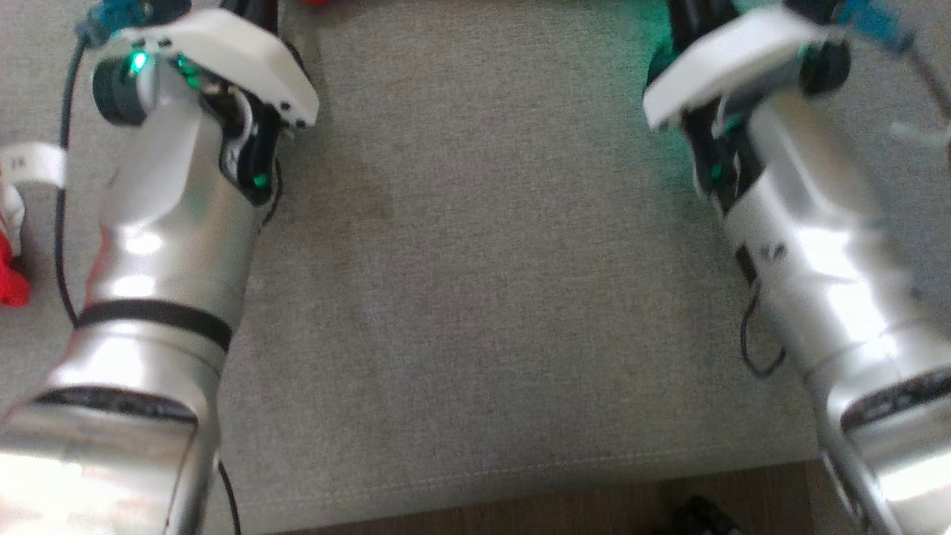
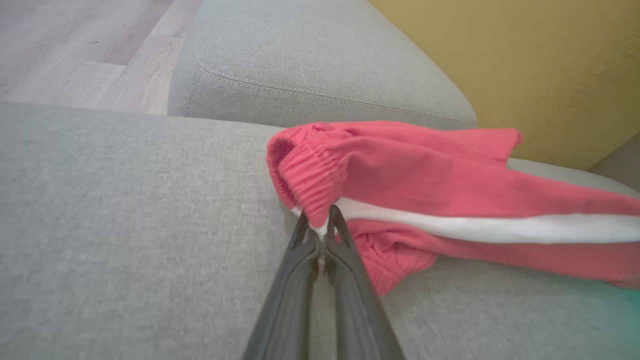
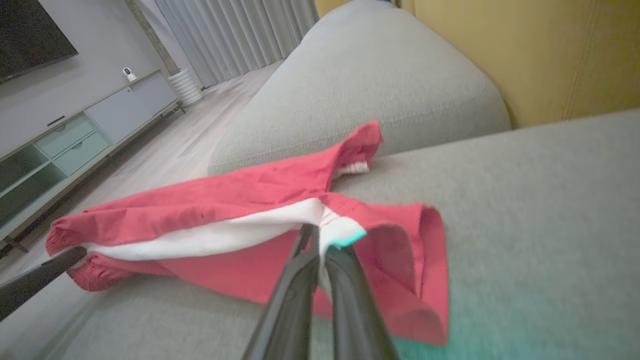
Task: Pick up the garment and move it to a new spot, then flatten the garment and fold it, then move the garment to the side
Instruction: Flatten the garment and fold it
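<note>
garment [image 2: 425, 170]: red, white side stripe, strung low over sofa seat [image 2: 125, 200] | long axis: runs along stripe, claw to claw | left claw [image 2: 319, 225]: clamped on ribbed-cuff end | right claw [image 3: 320, 242]: clamped on opposite stripe end | neither arm nearer; each holds one end

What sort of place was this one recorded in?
Most likely a home living room: a grey sofa, a low TV cabinet beneath a wall-mounted screen, and floor-length curtains.
</note>
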Motion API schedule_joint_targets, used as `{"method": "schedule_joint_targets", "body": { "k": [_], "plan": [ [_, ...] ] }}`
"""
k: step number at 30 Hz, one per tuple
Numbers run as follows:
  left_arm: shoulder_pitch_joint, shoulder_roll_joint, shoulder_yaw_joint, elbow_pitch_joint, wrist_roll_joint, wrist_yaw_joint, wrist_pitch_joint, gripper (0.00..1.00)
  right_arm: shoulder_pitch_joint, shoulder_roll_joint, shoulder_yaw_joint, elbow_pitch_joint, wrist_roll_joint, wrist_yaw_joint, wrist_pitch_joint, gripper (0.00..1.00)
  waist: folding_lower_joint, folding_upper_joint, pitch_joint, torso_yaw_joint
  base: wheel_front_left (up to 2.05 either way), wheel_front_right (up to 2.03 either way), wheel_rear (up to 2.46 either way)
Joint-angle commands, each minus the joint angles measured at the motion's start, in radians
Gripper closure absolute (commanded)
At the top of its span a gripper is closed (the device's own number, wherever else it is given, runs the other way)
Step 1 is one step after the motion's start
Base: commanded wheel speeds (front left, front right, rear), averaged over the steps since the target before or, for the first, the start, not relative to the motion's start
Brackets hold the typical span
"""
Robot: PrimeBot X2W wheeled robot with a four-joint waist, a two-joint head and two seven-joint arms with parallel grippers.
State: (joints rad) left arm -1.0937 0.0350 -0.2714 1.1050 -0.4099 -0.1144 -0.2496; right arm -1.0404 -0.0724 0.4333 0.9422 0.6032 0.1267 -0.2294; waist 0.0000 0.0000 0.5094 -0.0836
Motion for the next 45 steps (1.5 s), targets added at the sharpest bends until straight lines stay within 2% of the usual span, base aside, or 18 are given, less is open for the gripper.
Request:
{"method": "schedule_joint_targets", "body": {
  "k": [1, 4, 8, 13, 15, 18, 22, 23, 29, 33, 36, 40, 45],
  "plan": [
    [0.021, 0.026, 0.020, -0.057, 0.006, -0.001, -0.012, 1.00, 0.042, 0.015, 0.011, -0.043, 0.013, 0.004, -0.016, 1.00, 0.0000, 0.0000, -0.007, 0.006, 0.00, 0.00, 0.00],
    [0.128, 0.021, 0.029, -0.167, 0.018, -0.003, -0.012, 1.00, 0.158, -0.029, 0.014, -0.116, 0.025, 0.004, -0.029, 1.00, 0.0000, 0.0000, -0.032, 0.020, 0.00, 0.00, 0.00],
    [0.298, 0.018, 0.011, -0.328, 0.056, -0.005, -0.012, 1.00, 0.348, -0.093, -0.025, -0.288, 0.007, 0.004, -0.032, 1.00, 0.0000, 0.0000, -0.077, 0.031, 0.00, 0.00, 0.00],
    [0.523, 0.023, -0.003, -0.545, 0.099, 0.002, -0.012, 1.00, 0.588, -0.134, -0.092, -0.504, -0.047, 0.004, -0.028, 1.00, 0.0000, 0.0000, -0.136, 0.029, 0.00, 0.00, 0.00],
    [0.621, 0.032, -0.010, -0.622, 0.110, 0.010, -0.012, 1.00, 0.681, -0.139, -0.126, -0.597, -0.073, 0.004, 0.004, 1.00, 0.0000, 0.0000, -0.160, 0.029, 0.00, 0.00, 0.00],
    [0.752, 0.049, -0.034, -0.738, 0.123, 0.024, -0.003, 1.00, 0.814, -0.137, -0.182, -0.755, -0.119, 0.004, 0.066, 1.00, 0.0000, 0.0000, -0.189, 0.027, 0.00, 0.00, 0.00],
    [0.896, 0.073, -0.063, -0.911, 0.130, 0.046, 0.063, 1.00, 0.976, -0.109, -0.276, -0.953, -0.176, 0.004, 0.174, 1.00, 0.0000, 0.0000, -0.214, 0.032, 0.00, 0.00, 0.00],
    [0.896, 0.073, -0.063, -0.911, 0.130, 0.046, 0.063, 1.00, 0.976, -0.109, -0.276, -0.953, -0.176, 0.004, 0.174, 1.00, 0.0000, 0.0000, -0.214, 0.032, 0.00, 0.00, 0.00],
    [1.034, 0.109, -0.081, -1.149, 0.127, 0.083, 0.177, 1.00, 1.142, -0.054, -0.375, -1.176, -0.234, 0.004, 0.355, 1.00, 0.0000, 0.0000, -0.234, 0.039, 0.00, 0.00, 0.00],
    [1.055, 0.126, -0.085, -1.233, 0.117, 0.089, 0.242, 1.00, 1.161, -0.047, -0.420, -1.245, -0.251, 0.004, 0.471, 1.00, 0.0000, 0.0000, -0.232, 0.042, 0.00, 0.00, 0.00],
    [1.037, 0.131, -0.081, -1.261, 0.100, 0.086, 0.284, 1.00, 1.117, -0.062, -0.442, -1.263, -0.253, 0.004, 0.552, 1.00, 0.0000, 0.0000, -0.213, 0.046, 0.00, 0.00, 0.00],
    [0.974, 0.132, -0.073, -1.258, 0.069, 0.068, 0.327, 1.00, 0.989, -0.103, -0.459, -1.248, -0.245, 0.004, 0.623, 1.00, 0.0000, 0.0000, -0.161, 0.065, 0.00, 0.00, 0.00],
    [0.835, 0.125, -0.063, -1.211, 0.038, 0.041, 0.347, 1.00, 0.782, -0.181, -0.420, -1.171, -0.215, 0.004, 0.691, 1.00, 0.0000, 0.0000, -0.072, 0.106, 0.00, 0.00, 0.00]
  ]
}}
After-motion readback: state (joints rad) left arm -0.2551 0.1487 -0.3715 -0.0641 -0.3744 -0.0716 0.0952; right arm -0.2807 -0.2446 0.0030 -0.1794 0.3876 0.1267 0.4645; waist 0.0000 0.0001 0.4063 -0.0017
